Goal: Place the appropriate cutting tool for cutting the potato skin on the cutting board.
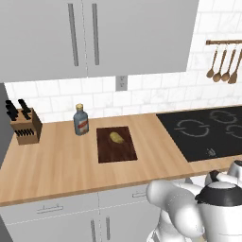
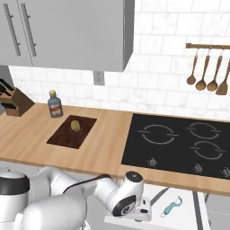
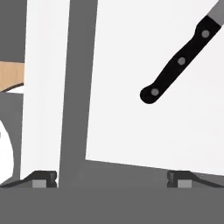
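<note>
White tiles and grey wall cabinets frame a simulated kitchen where a light wooden table [image 1: 61,165] carries the work ahead. At its middle lies a dark cutting board [image 1: 116,144], flat and square to the near edge, with a small yellowish potato [image 1: 116,137] resting on its far half, apparently laid out ready for peeling. A glass bottle [image 1: 81,120] stands just beside the board's far left corner, and a knife block [image 1: 24,126] with black handles sits far left against the wall. A black cooktop [image 2: 179,143] fills the right side; wooden spoons [image 2: 207,67] hang above it.

Below the table's near edge, on the right, an open drawer [image 2: 188,214] holds a light blue peeler [image 2: 173,206] lying flat and untouched, well apart from the board. A black-handled knife [image 3: 179,61] lies on the drawer's white floor too, seen from the hand camera. The tool [image 3: 111,180] hangs low by the drawer with its jaws spread wide and nothing between them.

Judging by the task, the peeler, not the knife, suits the potato skin, so the tool appears poised to reach for it before carrying it up to the board.
</note>
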Tool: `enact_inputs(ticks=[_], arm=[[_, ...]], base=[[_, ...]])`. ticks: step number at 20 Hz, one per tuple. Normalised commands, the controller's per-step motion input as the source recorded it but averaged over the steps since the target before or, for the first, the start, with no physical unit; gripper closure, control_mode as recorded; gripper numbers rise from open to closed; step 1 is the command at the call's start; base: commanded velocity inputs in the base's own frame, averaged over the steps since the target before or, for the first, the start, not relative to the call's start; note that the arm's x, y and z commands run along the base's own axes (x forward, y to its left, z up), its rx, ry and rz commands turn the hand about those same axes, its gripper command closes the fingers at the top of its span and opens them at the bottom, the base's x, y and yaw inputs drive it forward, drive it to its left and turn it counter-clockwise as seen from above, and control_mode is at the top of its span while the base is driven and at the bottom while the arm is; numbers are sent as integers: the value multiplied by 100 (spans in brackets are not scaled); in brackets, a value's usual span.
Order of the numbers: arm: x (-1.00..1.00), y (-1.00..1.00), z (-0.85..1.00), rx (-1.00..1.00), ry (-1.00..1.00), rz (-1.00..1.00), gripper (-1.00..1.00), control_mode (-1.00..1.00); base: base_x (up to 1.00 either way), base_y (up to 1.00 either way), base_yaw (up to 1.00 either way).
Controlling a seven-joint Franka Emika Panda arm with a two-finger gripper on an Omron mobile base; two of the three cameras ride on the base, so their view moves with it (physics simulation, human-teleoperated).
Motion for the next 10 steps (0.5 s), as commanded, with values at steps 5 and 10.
enact_inputs(ticks=[5,10], arm=[[-17,19,-33,0,2,5,-100,-100],[-30,12,-18,0,0,5,-100,-100]], base=[[0,0,0],[0,0,0]])
